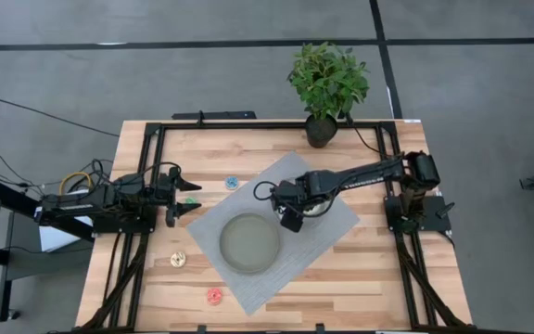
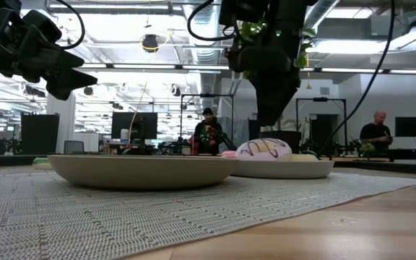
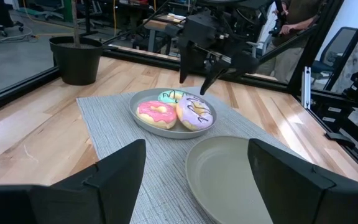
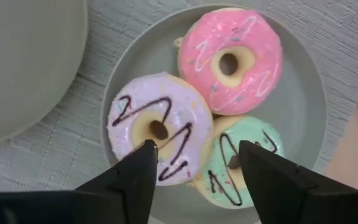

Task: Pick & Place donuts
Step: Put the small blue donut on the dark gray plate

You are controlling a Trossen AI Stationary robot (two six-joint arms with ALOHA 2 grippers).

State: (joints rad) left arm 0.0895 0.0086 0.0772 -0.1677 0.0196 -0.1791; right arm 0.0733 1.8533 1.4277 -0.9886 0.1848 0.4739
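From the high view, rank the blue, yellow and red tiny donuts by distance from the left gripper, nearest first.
Left gripper:
1. Blue donut, on the wood just beyond the fingers, toward the mat.
2. Yellow donut, near the mat's left corner.
3. Red donut, at the table's front edge.

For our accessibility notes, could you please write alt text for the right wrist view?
Three iced donuts, pink donut, purple donut and green donut, lie touching on a grey plate. The open right gripper hovers above them.

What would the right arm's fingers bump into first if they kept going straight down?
Probably the purple-white donut and the green donut beside it: the right gripper hangs open above their touching edges on the grey plate. Which one comes first is hard to judge.
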